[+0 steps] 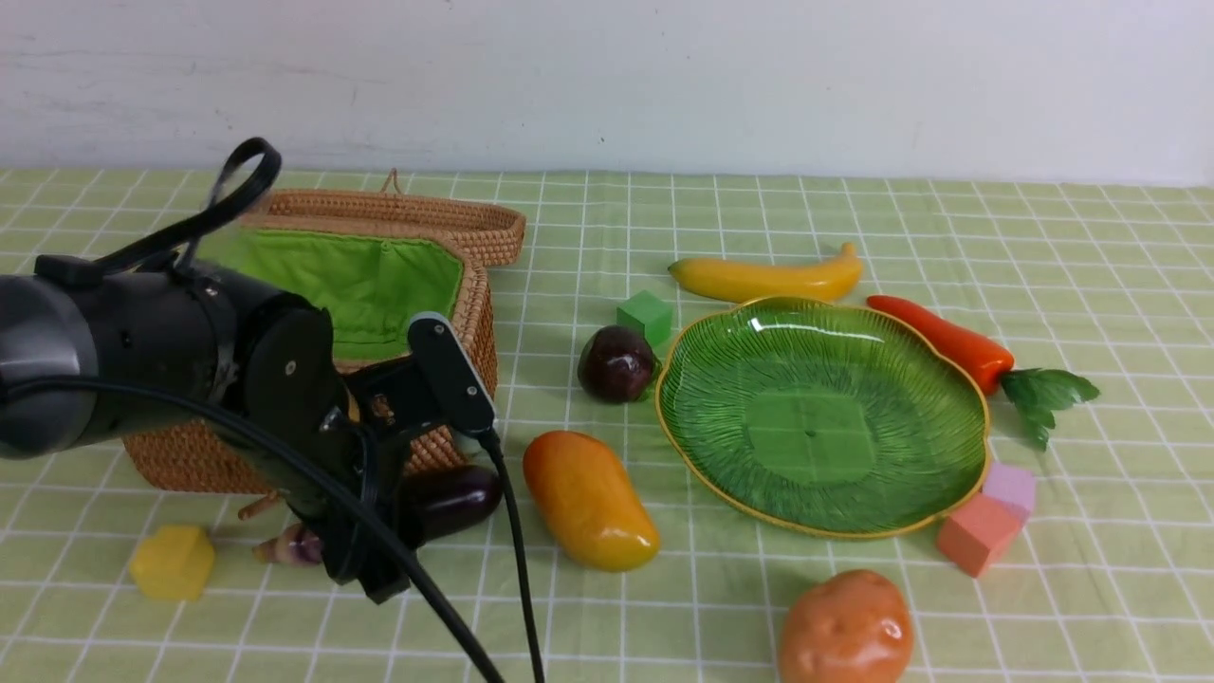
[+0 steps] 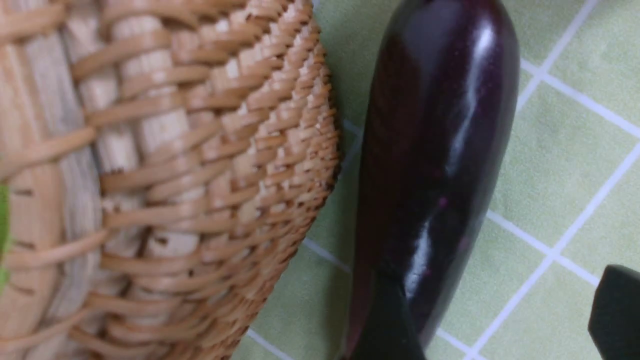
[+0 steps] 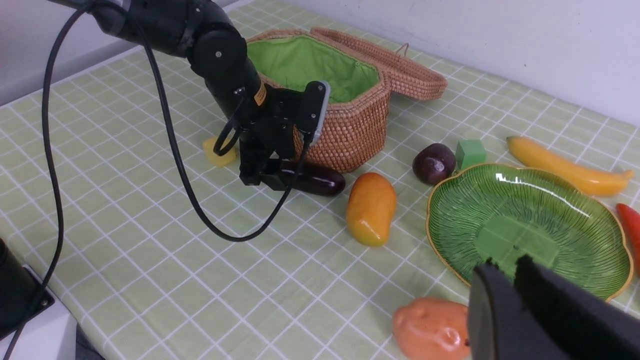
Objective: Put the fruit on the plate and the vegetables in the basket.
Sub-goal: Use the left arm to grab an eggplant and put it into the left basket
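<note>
Lumpy orange-brown potato point(image 1: 844, 628) sits nearest on the checked tablecloth point(image 1: 1091, 588). Glossy dark purple eggplant point(image 2: 440, 165) lies just beside the woven rattan basket point(image 1: 479, 332), green-lined and bare inside. Left gripper point(image 3: 262, 176) straddles the eggplant, jaws wide, unclamped. Right gripper point(image 3: 505, 262) looks closed on nothing. Ribbed green glass plate point(image 1: 825, 379) lies bare.

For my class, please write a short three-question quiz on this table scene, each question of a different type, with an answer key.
1. True or false: the plate already holds fruit.
2. The left pincer is: A open, astride the eggplant; B shut on the eggplant; C over the plate.
3. Fill in: the basket's lid is ___.
Key: 1 false; 2 A; 3 open.
</note>
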